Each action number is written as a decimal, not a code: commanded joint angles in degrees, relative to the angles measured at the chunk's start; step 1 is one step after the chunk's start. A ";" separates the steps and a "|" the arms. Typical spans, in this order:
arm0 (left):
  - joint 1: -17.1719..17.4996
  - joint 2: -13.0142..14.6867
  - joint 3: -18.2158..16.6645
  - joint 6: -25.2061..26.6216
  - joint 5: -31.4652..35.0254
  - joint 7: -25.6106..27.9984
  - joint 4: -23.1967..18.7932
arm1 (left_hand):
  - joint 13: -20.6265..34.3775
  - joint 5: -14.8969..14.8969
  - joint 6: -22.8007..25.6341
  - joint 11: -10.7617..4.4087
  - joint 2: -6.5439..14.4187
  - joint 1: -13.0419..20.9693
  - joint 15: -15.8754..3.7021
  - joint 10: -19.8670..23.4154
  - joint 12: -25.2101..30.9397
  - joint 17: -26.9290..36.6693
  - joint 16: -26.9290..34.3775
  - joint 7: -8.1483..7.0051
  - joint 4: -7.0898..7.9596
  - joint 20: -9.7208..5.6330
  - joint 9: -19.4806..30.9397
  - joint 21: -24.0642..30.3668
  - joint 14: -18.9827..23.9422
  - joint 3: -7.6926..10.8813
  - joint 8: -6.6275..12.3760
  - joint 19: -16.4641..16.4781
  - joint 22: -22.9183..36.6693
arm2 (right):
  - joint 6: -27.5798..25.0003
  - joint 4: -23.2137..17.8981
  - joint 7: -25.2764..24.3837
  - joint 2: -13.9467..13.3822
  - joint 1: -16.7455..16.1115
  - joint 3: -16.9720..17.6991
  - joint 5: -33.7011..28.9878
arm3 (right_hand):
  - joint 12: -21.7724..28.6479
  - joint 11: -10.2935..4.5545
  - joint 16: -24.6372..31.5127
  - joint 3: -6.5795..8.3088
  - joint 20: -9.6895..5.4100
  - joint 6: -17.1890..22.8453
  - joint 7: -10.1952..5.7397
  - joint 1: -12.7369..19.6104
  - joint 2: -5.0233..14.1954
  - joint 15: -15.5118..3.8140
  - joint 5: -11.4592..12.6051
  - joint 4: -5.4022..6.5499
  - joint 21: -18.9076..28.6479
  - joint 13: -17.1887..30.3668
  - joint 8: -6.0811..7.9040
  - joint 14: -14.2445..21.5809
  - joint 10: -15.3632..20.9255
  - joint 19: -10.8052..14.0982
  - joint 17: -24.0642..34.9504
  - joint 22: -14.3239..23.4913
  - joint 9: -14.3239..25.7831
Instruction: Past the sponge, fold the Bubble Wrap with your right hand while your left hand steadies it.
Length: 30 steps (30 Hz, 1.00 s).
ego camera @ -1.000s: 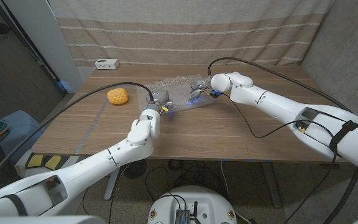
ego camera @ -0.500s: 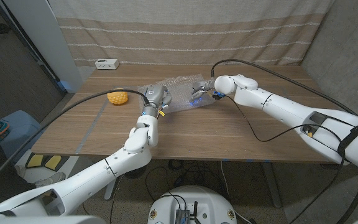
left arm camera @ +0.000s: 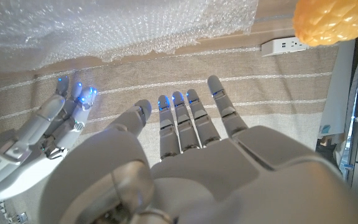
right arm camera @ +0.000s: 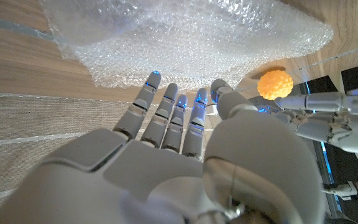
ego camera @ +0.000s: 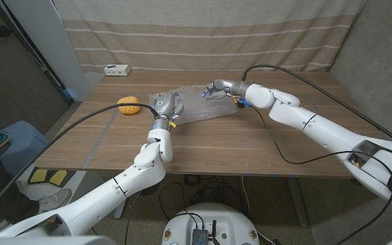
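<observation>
The clear crinkled sheet of bubble wrap (ego camera: pixel 196 105) lies upper-centre in the head view, on the wooden table (ego camera: pixel 250 143), right of the round yellow-orange sponge (ego camera: pixel 129 105). The left hand (ego camera: pixel 166 105) is at its left edge and the right hand (ego camera: pixel 220 89) at its far right edge, both with fingers apart and straight in the wrist views, holding nothing. To fold well, I'd say the left hand should press down on the sheet first, then the right pinches the edge and carries it over low.

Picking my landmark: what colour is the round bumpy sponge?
Orange-yellow round bumpy sponge; clearest in the head view.
</observation>
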 commanded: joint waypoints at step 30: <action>-9.50 1.74 3.32 -9.42 -10.20 -9.76 13.49 | -4.68 -0.67 -7.64 -0.52 -5.69 -10.41 1.17 -9.10 1.41 -1.45 0.66 -3.33 -0.83 0.18 -0.72 -6.05 -8.84 -7.14 1.54 -6.36 -0.11 | -14.98 -14.74 -6.46 -7.94 -11.92 -0.10 -24.60 | -1.82 -1.01 -2.51 0.00 -0.36 -8.34 -1.28 -1.02 -3.93 -1.31 0.54 -0.01 -2.49 -1.13 -3.92 -10.49 -9.50 -3.86 -2.28 -0.11 0.37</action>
